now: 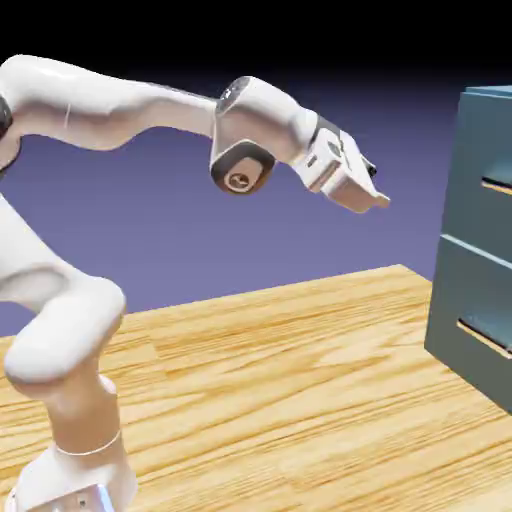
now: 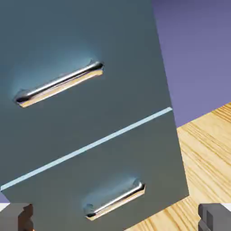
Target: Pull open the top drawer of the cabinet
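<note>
One cabinet [image 1: 480, 240], cropped by the frame edge.

Slate-blue cabinet [image 1: 478, 220], wood-grained yellow-tan tabletop [image 1: 270, 380], white arm [image 1: 100, 110]

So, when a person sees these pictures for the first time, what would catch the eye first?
Probably the white robot arm, arching across the exterior view from the left. Next comes the slate-blue cabinet at that view's right edge, standing on the pale wooden tabletop. In the hand view, two shiny bar handles shine, one on each drawer front.
</note>
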Motion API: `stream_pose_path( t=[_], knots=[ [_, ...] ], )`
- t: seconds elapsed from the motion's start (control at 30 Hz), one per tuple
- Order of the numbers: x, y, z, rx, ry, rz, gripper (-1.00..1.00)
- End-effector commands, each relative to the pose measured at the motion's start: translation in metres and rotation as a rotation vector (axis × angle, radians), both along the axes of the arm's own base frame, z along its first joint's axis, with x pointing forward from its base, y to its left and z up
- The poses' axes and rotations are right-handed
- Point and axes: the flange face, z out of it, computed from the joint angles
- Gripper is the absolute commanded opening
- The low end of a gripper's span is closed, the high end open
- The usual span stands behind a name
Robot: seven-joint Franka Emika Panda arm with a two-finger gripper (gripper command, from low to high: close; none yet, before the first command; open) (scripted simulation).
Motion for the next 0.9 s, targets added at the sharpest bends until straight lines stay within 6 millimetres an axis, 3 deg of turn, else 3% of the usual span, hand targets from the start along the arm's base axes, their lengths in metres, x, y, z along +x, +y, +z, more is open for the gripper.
stream_pose_path(
  t=[0.0,0.23,0.43,0.63,0.87],
  knots=[
    [0.002,0.0,0.005,0.019,-0.016,-0.013,0.0],
    [0.022,0.007,0.027,0.154,-0.124,-0.078,0.0],
    [0.05,0.016,0.031,0.276,-0.206,-0.105,0.0],
    [0.086,0.023,0.021,0.409,-0.277,-0.114,0.0],
    [0.135,0.024,-0.006,0.584,-0.35,-0.115,0.0]
  ],
)
